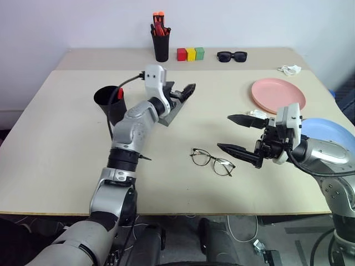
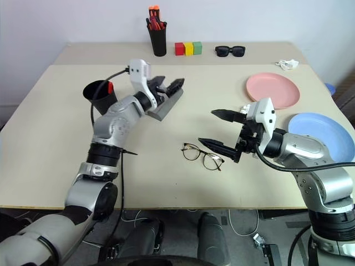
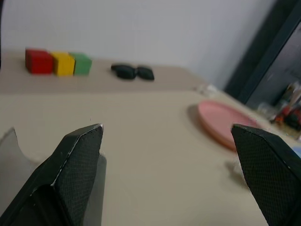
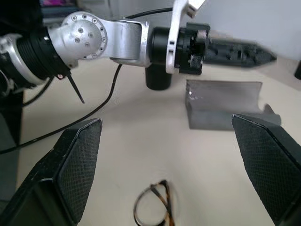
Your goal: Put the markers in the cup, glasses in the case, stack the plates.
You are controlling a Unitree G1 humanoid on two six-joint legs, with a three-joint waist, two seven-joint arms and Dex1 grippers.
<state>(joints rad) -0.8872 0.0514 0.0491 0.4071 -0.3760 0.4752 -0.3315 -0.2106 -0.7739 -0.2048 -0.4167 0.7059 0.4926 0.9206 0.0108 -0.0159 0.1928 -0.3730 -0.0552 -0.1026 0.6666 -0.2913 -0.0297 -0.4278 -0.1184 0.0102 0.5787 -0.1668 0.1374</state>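
Note:
A red-capped marker (image 1: 119, 93) stands in the black cup (image 1: 107, 103) at the left. Right of the cup lies the grey case (image 1: 173, 112), and my left gripper (image 1: 186, 91) is open just above its far end; I cannot tell if they touch. The case's edge (image 3: 9, 160) shows beside a left finger (image 3: 77, 165). The wire-frame glasses (image 1: 212, 161) lie near the front middle. My right gripper (image 1: 224, 133) is open and empty just right of them, pointing left. The pink plate (image 1: 277, 94) sits at the right. The blue plate (image 1: 330, 128) is partly behind my right arm.
At the back stand a black pen holder (image 1: 161, 43) with orange and red pens, three coloured blocks (image 1: 190, 54) and black sunglasses (image 1: 232, 56). A crumpled white scrap (image 1: 289, 69) lies at the back right, another (image 1: 256, 113) beside the pink plate.

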